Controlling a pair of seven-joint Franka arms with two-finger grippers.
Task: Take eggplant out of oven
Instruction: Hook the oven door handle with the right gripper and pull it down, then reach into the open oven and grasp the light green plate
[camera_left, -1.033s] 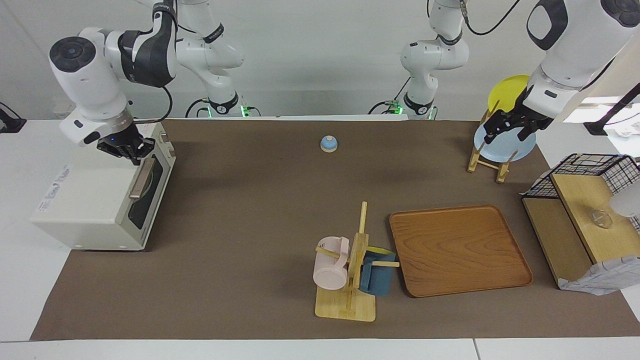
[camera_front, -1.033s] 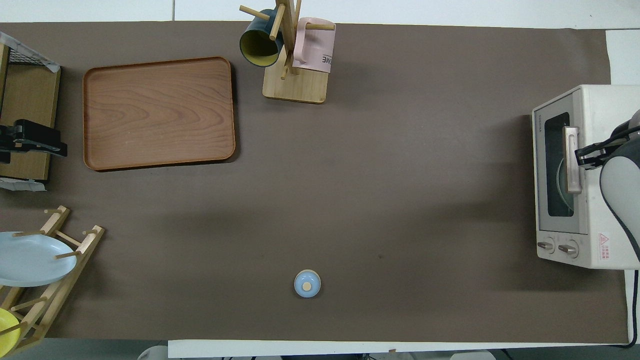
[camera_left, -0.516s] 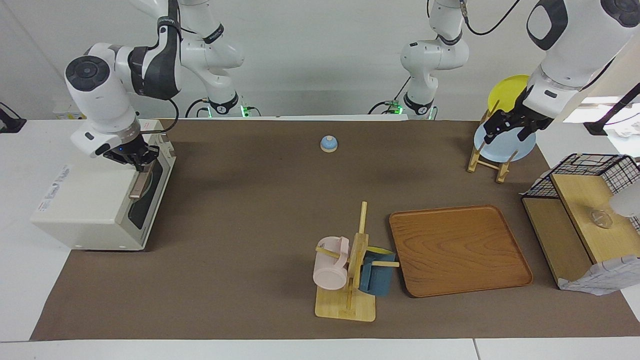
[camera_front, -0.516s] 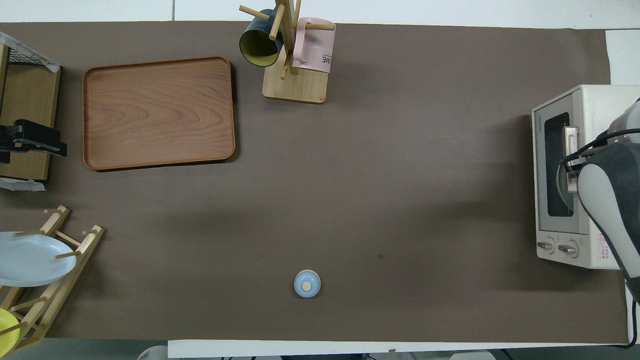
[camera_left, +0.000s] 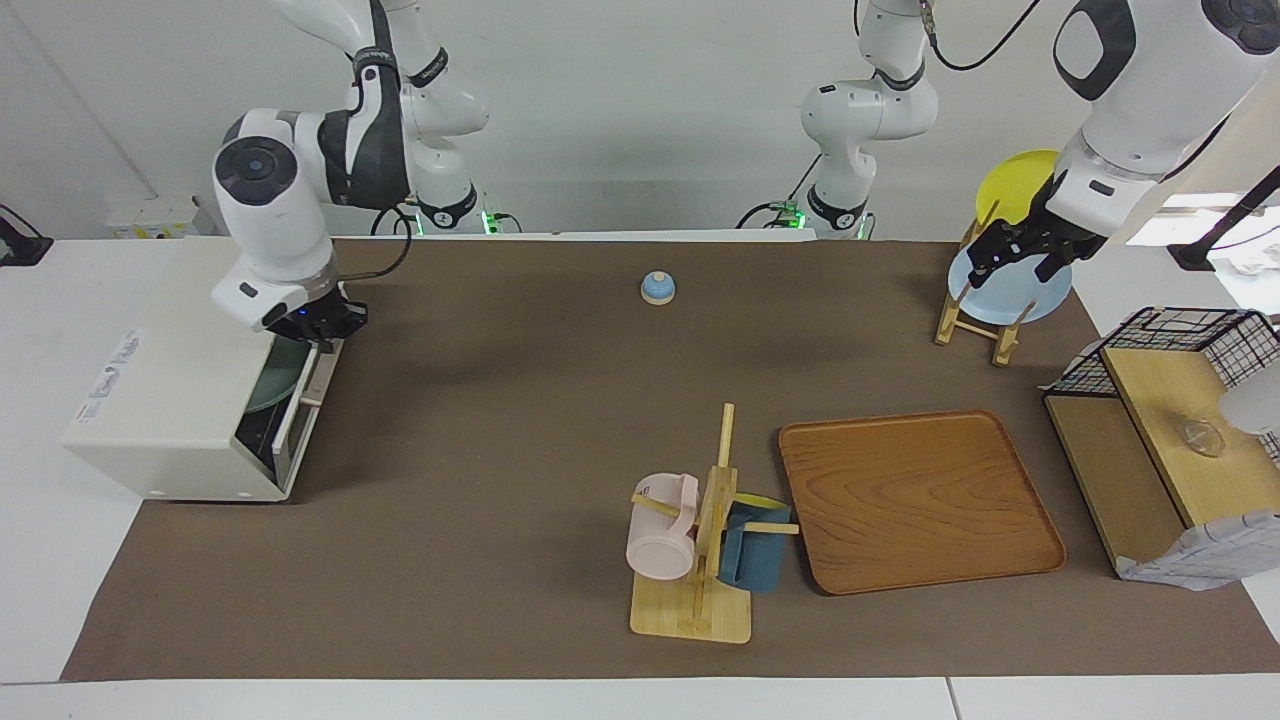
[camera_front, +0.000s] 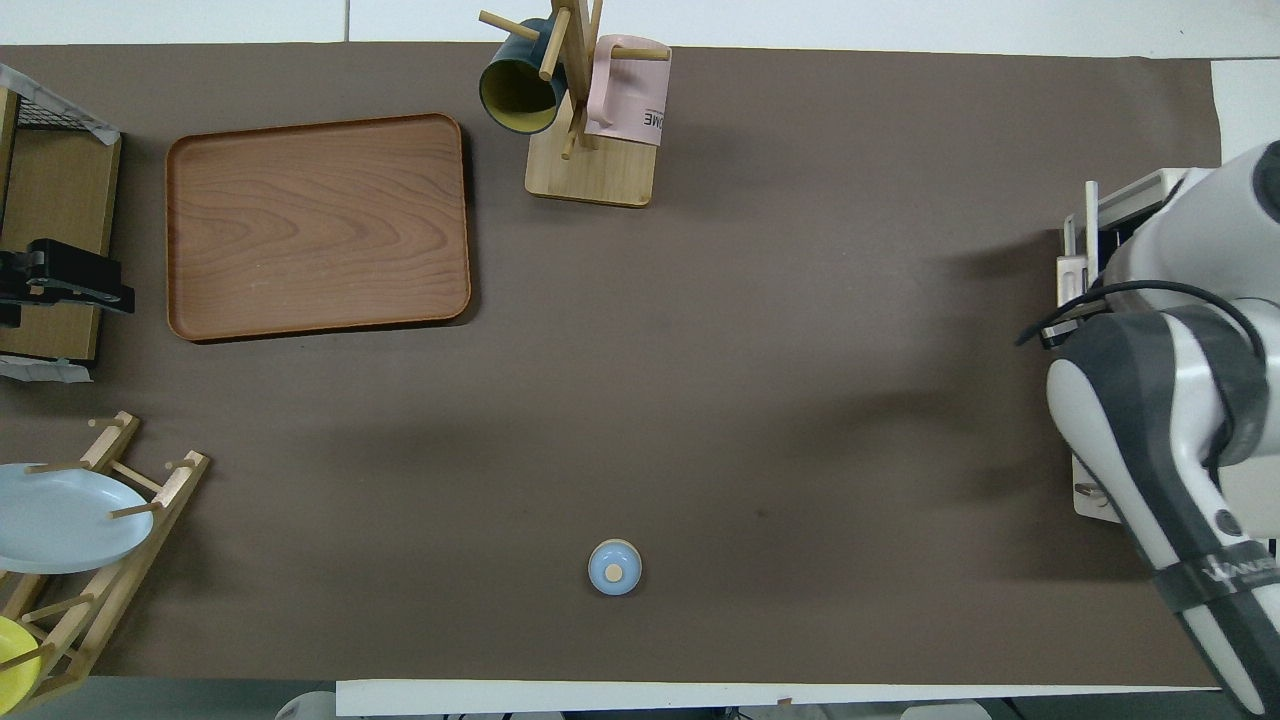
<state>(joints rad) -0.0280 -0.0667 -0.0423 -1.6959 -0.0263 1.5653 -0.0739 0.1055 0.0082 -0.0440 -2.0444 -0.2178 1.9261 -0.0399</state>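
Note:
The white oven (camera_left: 170, 400) stands at the right arm's end of the table. Its door (camera_left: 296, 412) hangs partly open, tilted away from the oven's top. My right gripper (camera_left: 320, 328) is at the door's top edge, shut empty and hooked at the handle bar, which shows beside it. A pale green plate (camera_left: 268, 390) shows inside through the gap. The eggplant is hidden. In the overhead view my right arm covers most of the oven (camera_front: 1130, 195). My left gripper (camera_left: 1010, 262) waits open and empty in the air at the left arm's end and also shows in the overhead view (camera_front: 70, 282).
A blue bell (camera_left: 657, 288) sits mid-table near the robots. A mug tree (camera_left: 700, 540) with a pink and a blue mug, and a wooden tray (camera_left: 915, 500) beside it, lie farther out. A plate rack (camera_left: 985, 310) and a wooden shelf with wire basket (camera_left: 1170, 430) stand at the left arm's end.
My right gripper has moved out from the oven's front with the handle, and the door has swung from shut to partly open. The left arm has not moved.

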